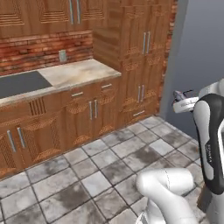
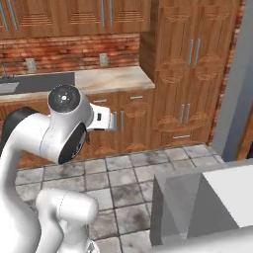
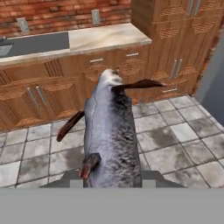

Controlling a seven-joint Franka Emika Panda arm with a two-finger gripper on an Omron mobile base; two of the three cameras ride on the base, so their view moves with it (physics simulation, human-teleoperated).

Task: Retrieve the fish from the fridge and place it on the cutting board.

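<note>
Gripper [image 3: 111,178] clamped on the fish [image 3: 109,135], jaws closed against its flanks near the tail end; finger tips visible on both sides of the body in the hand view. Fish held above the grey tiled floor [image 3: 175,140], head pointing toward the wooden cabinets [image 3: 57,83], brown fins sticking out on both sides (one fin partly hidden behind the body). In the left base view, gripper [image 1: 181,97] barely legible past the forearm, a small dark-and-reddish shape at its tip, too small to identify with certainty. In the right base view, hand largely blocked by the arm's wrist joint. Grey fridge [image 2: 232,89] cut off at the right edge, interior hidden. Counter [image 1: 74,72] with a dark inset, partly cropped at left.
</note>
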